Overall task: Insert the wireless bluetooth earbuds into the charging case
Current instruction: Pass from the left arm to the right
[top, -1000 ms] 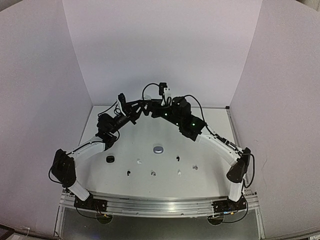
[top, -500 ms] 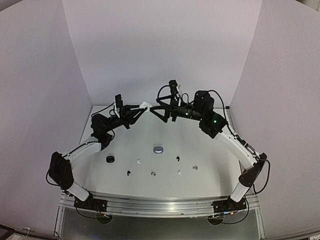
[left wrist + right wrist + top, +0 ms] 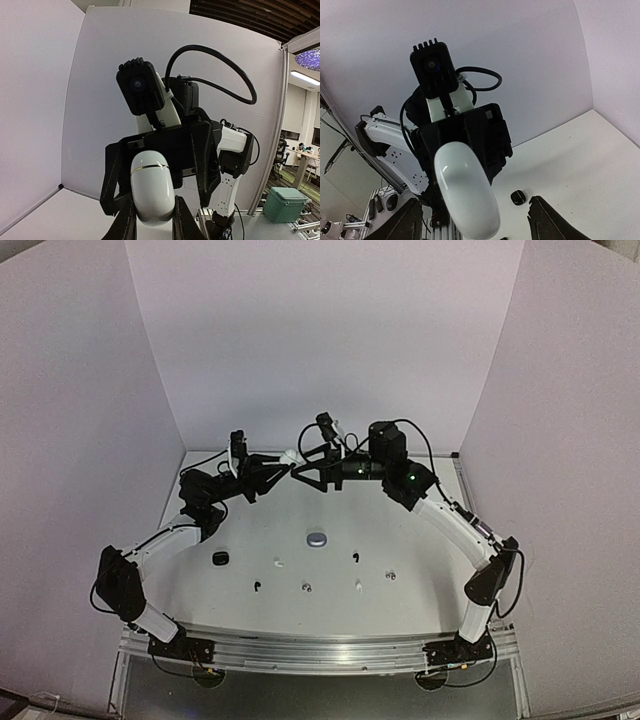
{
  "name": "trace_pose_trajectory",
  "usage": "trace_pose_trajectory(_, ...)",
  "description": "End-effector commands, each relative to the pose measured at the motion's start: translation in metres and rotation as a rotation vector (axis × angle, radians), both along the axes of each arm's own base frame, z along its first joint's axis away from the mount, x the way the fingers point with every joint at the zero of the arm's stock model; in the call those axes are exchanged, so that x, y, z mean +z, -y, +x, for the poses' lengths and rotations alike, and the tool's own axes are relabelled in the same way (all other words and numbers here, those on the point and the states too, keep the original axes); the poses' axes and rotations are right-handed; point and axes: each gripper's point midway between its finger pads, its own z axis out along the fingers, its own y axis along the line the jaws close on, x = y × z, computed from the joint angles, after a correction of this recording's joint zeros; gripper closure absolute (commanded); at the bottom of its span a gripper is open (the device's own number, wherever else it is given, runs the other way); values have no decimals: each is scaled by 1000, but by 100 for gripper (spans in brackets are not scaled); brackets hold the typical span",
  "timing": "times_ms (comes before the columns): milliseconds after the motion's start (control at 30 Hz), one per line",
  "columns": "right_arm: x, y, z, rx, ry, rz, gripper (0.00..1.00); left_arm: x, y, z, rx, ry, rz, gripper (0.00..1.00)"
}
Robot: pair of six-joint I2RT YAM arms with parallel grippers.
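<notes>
My left gripper (image 3: 283, 459) is shut on a white pebble-like charging case (image 3: 292, 454), closed, held high over the back of the table. In the left wrist view the case (image 3: 152, 192) stands between my fingers (image 3: 125, 227). My right gripper (image 3: 306, 472) is open and faces the case head-on; its jaws stand wide to either side of the case (image 3: 467, 197), apart from it. The earbuds lie on the table near the front: black ones (image 3: 354, 558) (image 3: 257, 586), white ones (image 3: 277, 563) (image 3: 358, 586), greyish ones (image 3: 306, 587) (image 3: 390, 576).
A grey case (image 3: 318, 538) lies mid-table and a black case (image 3: 219, 558) at the left, also in the right wrist view (image 3: 518, 197). White walls enclose the table (image 3: 430, 540) on three sides.
The left gripper drew the white case back slightly to the left. The right arm swung out to the right, then brought its open gripper back down to face the case.
</notes>
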Motion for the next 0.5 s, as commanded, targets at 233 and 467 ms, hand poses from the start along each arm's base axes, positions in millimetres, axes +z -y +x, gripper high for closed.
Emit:
trace_pose_trajectory(233, 21, -3, -6, 78, 44, 44, 56, 20, -8, -22, -39, 70, -33, 100)
trace_pose_trajectory(467, 19, -3, -8, 113, 23, 44, 67, 23, -7, -21, -36, 76, -41, 100)
